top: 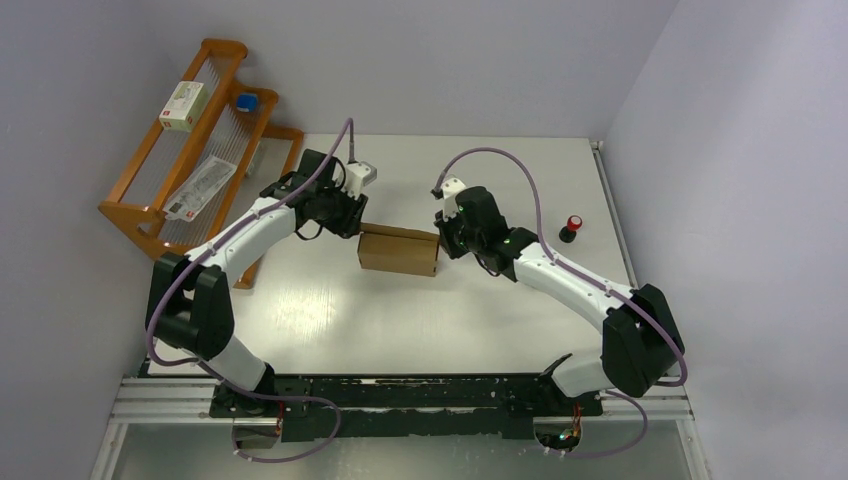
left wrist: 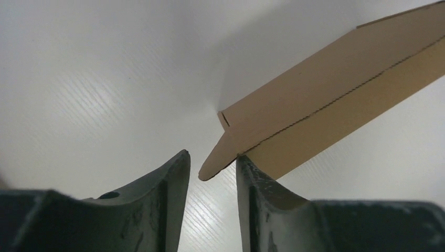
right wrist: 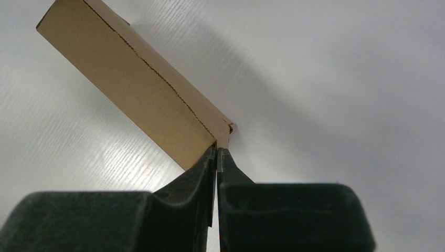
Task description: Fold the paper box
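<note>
The white desk (top: 330, 310) carries the brown paper box (top: 398, 251) at its middle, with an arm at each end. The right end effector (right wrist: 216, 153) is pressed together, pinching the box's thin corner tab (right wrist: 225, 131). Pull hard and that tab may tear or slip free! The left end effector (left wrist: 212, 160) stands spread around the rounded end flap (left wrist: 223, 149). An off-centre squeeze could crease it or shove the box askew.

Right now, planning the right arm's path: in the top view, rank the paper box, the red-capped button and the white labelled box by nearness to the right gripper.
1. paper box, its right end in the right gripper.
2. red-capped button, off to the gripper's right.
3. white labelled box, far left on the wooden rack.
</note>
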`<state>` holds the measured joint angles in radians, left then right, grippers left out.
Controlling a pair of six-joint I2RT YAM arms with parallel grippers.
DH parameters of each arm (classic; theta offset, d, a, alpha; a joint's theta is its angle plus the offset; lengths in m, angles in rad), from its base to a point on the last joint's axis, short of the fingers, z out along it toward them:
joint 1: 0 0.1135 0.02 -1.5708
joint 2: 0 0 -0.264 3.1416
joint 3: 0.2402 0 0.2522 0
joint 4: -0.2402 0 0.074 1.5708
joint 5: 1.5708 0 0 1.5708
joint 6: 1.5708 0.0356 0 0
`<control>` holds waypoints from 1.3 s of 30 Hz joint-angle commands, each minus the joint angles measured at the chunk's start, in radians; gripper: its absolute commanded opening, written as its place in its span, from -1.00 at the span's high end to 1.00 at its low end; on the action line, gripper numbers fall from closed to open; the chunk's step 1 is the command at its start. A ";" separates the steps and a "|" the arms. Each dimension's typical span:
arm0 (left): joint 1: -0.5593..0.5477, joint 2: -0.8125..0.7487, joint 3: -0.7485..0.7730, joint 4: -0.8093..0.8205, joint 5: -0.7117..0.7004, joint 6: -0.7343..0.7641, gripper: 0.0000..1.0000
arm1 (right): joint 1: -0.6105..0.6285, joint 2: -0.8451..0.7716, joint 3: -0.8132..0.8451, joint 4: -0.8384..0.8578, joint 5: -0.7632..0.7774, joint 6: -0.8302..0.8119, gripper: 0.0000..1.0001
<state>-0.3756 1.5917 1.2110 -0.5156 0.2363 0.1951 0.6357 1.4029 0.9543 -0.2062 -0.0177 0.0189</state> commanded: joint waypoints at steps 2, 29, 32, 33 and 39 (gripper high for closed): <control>0.007 0.006 0.029 -0.011 0.074 0.005 0.33 | -0.004 0.009 -0.008 0.019 -0.018 0.000 0.90; 0.000 -0.070 -0.090 0.058 0.068 -0.400 0.60 | 0.014 0.030 0.078 -0.106 0.089 0.319 1.00; -0.003 -0.080 -0.104 0.068 0.070 -0.404 0.58 | 0.015 0.033 0.079 -0.104 0.104 0.362 1.00; -0.004 -0.080 -0.105 0.066 0.066 -0.404 0.58 | 0.015 0.033 0.080 -0.104 0.111 0.377 1.00; -0.013 -0.085 -0.126 0.075 0.074 -0.415 0.56 | 0.017 0.017 0.040 -0.061 0.154 0.476 1.00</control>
<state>-0.3790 1.5265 1.1095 -0.4503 0.2935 -0.1955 0.6491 1.4269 1.0096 -0.2893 0.0933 0.3988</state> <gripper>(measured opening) 0.215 0.010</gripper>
